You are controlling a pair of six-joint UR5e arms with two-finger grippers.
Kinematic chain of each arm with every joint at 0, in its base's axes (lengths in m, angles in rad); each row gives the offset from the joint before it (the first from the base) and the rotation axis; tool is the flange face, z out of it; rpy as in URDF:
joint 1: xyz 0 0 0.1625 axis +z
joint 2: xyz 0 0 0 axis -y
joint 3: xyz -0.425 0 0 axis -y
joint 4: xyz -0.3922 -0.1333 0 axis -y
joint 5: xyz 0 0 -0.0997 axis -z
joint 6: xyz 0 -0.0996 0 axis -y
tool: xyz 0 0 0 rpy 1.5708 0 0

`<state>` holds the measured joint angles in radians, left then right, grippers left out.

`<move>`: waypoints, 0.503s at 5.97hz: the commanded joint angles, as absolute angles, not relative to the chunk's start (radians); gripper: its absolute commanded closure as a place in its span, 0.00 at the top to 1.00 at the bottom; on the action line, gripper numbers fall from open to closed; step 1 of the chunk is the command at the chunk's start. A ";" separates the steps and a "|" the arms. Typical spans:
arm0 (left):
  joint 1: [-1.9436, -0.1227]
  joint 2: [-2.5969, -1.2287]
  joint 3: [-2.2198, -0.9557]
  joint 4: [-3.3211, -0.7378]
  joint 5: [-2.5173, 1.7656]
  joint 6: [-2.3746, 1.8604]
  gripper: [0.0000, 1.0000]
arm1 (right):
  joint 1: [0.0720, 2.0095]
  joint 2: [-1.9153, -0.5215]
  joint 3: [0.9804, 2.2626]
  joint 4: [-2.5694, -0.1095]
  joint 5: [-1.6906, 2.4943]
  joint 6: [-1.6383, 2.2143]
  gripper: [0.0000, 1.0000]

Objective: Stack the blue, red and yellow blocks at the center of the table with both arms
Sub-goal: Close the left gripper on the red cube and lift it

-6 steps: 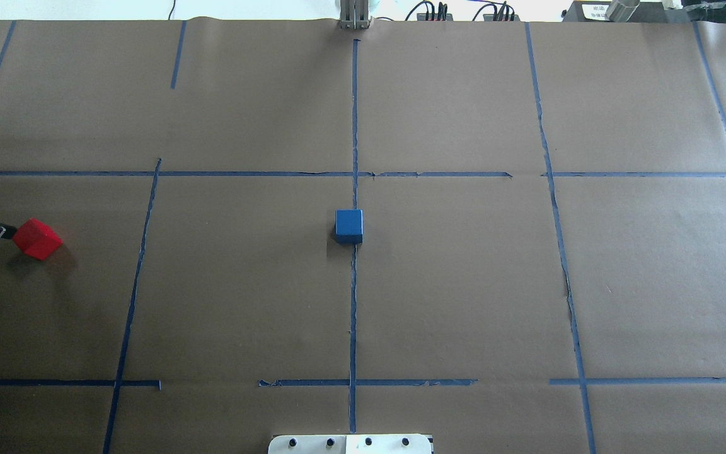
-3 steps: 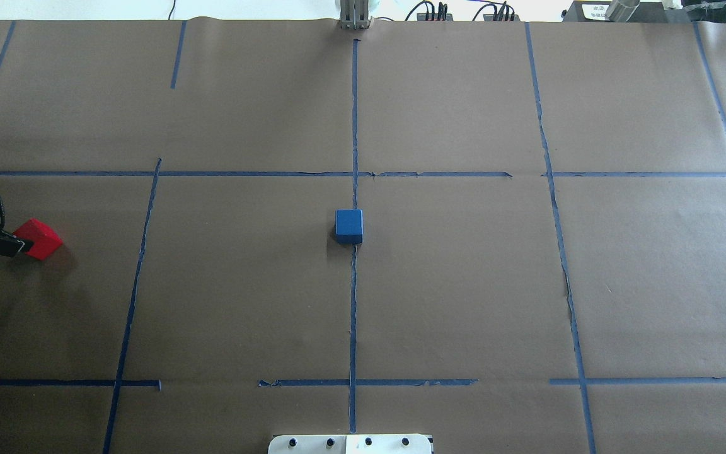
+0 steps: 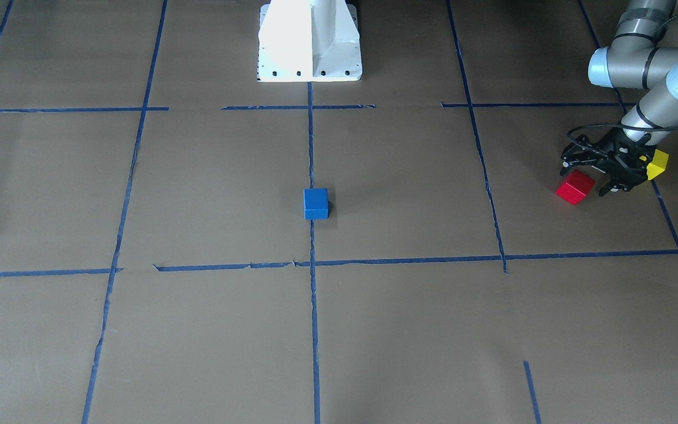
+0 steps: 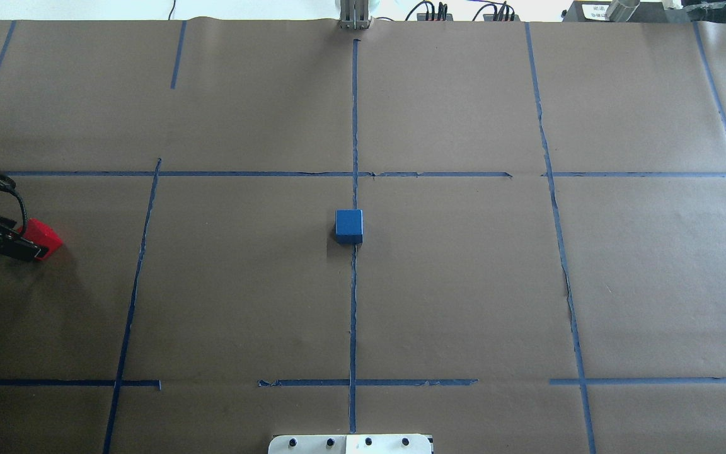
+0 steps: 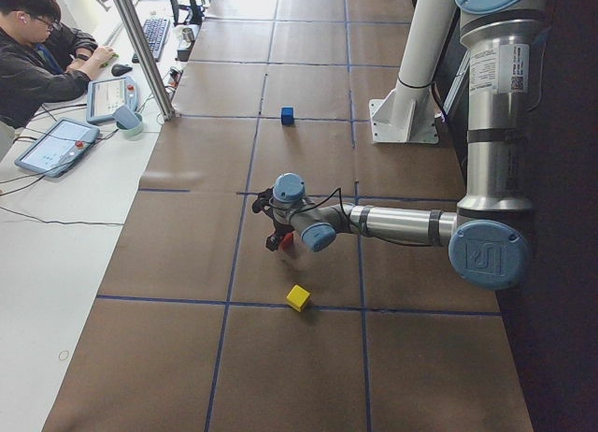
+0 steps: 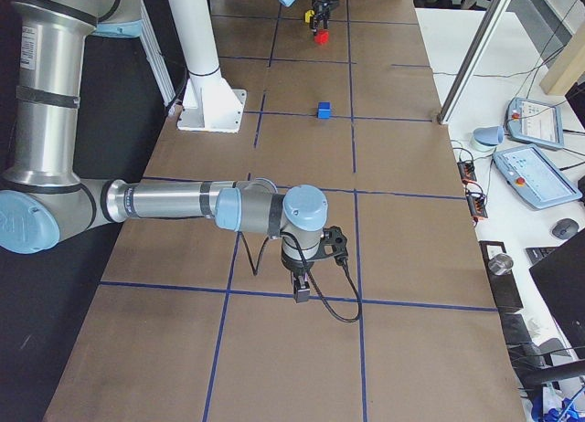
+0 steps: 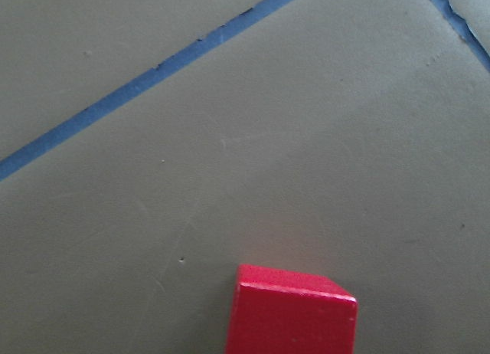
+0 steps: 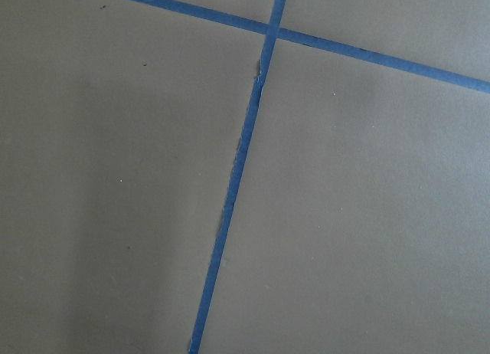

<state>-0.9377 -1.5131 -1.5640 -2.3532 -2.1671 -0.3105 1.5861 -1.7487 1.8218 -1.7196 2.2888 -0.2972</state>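
Observation:
The blue block (image 4: 348, 226) sits at the table's centre, also in the front view (image 3: 315, 203). The red block (image 4: 46, 238) lies far out on the left side, on the right in the front view (image 3: 573, 189), and fills the bottom of the left wrist view (image 7: 291, 314). My left gripper (image 4: 23, 244) is open and low at the red block, its fingers on either side of the block's near end (image 3: 591, 178). The yellow block (image 3: 658, 165) lies just behind that gripper. My right gripper (image 6: 301, 292) hangs over bare paper far from the blocks; it is open.
Brown paper with blue tape lines (image 4: 354, 126) covers the table. The robot's white base (image 3: 309, 41) stands at the middle of the near edge. An operator (image 5: 42, 49) sits at a side desk with tablets, beyond the table.
My left gripper has moved down at the red block and now overlaps its near end. The blocks have not moved.

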 commanded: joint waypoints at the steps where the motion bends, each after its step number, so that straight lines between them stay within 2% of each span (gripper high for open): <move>1: -0.930 -1.535 -1.537 -2.352 -2.168 -0.316 0.68 | 1.586 -1.750 1.822 -1.720 2.289 -0.298 1.00; 2: -0.930 -1.536 -1.537 -2.352 -2.166 -0.316 0.36 | 1.586 -1.750 1.822 -1.720 2.289 -0.296 1.00; 3: -0.931 -1.534 -1.546 -2.352 -2.166 -0.316 0.19 | 1.586 -1.750 1.824 -1.720 2.290 -0.296 1.00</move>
